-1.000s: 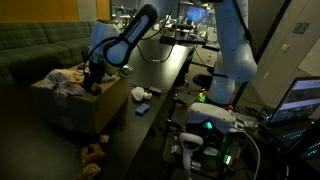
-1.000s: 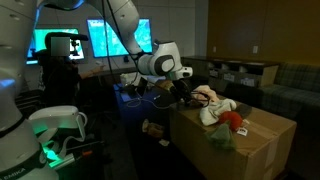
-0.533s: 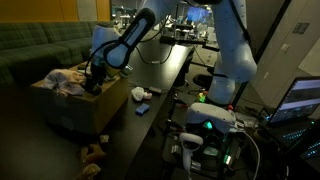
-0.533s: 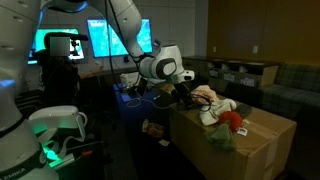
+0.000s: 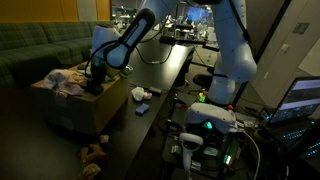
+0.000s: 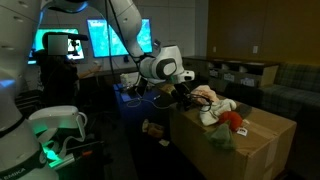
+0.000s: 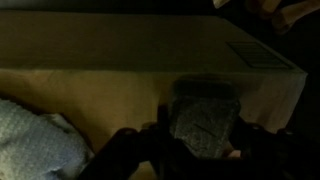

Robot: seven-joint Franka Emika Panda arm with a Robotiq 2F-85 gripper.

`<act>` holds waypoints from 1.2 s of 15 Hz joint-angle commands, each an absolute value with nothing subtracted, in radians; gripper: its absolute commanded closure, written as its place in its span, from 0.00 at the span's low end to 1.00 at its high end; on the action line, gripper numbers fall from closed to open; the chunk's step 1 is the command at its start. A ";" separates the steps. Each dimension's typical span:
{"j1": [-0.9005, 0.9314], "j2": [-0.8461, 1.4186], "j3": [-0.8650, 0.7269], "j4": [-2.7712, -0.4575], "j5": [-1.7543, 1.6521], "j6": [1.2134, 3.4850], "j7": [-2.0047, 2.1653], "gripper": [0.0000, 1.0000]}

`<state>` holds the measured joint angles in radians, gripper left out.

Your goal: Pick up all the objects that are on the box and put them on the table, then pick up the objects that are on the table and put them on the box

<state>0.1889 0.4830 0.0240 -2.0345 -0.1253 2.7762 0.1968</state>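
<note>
The tool [image 7: 200, 135] sits low over the box [image 7: 110, 45], with its two dark fingers on either side of a small grey block [image 7: 205, 108]. The wrist view is too dim to tell whether they pinch the block or merely straddle it. The block lies on the box top at twelve o'clock from the tool, with straight edges and a flat face. It is probably light and firm, so it would hold its shape when lifted. A grip on the middle looks safer than one on a corner, which could slip out. At eight o'clock lies a pale cloth [image 7: 30, 140], near but apart. In an exterior view a red ball [image 6: 232, 120] rests at four o'clock, further along the box. The table [image 5: 165, 70] runs alongside.
</note>
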 commanded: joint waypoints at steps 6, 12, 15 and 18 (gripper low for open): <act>0.161 0.374 0.044 -2.131 -0.100 2.752 0.126 0.68; 0.121 0.202 0.065 -2.339 -0.083 2.771 0.052 0.68; 0.117 0.129 0.048 -2.454 -0.113 2.794 0.047 0.68; 0.108 0.087 0.037 -2.556 -0.139 2.807 0.045 0.68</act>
